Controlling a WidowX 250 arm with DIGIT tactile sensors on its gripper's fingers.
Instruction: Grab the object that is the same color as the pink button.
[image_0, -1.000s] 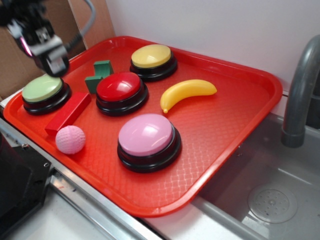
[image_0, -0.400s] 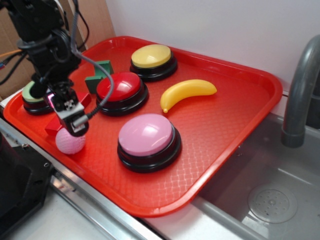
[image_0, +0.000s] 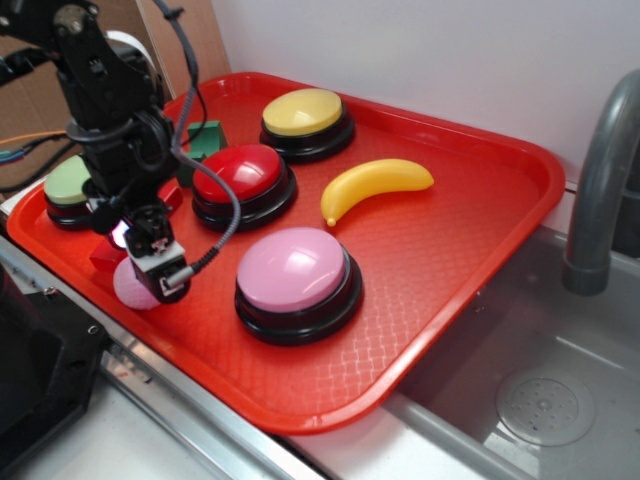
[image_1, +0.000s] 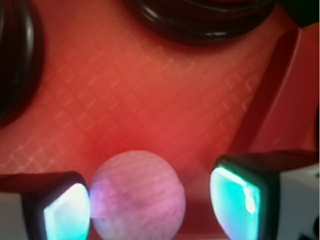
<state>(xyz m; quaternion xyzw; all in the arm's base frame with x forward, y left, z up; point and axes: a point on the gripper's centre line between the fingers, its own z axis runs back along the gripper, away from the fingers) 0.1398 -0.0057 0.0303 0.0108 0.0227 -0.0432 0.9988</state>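
Standing by the sink, I see the gripper (image_0: 150, 268) low at the near-left edge of the red tray (image_0: 450, 250), its fingers (image_1: 235, 200) apart with the small pink ball (image_1: 137, 195) sitting between them; in the wrist view the ball touches or nearly touches the left pad and leaves a gap to the right one. So the approach looks done, while the closing and the lift are not yet made. The ball lies on the tray floor just left of the pink button (image_0: 297, 280), beside the red block (image_0: 105, 255). The tray has a waffle-textured plastic surface and also carries a red button (image_0: 245, 180), a yellow button (image_0: 305, 120), a green button (image_0: 65, 190), a green block (image_0: 205, 140) and a banana (image_0: 375, 185). A steel sink (image_0: 530, 390) and grey faucet (image_0: 600, 190) stand to the right, against a white wall.
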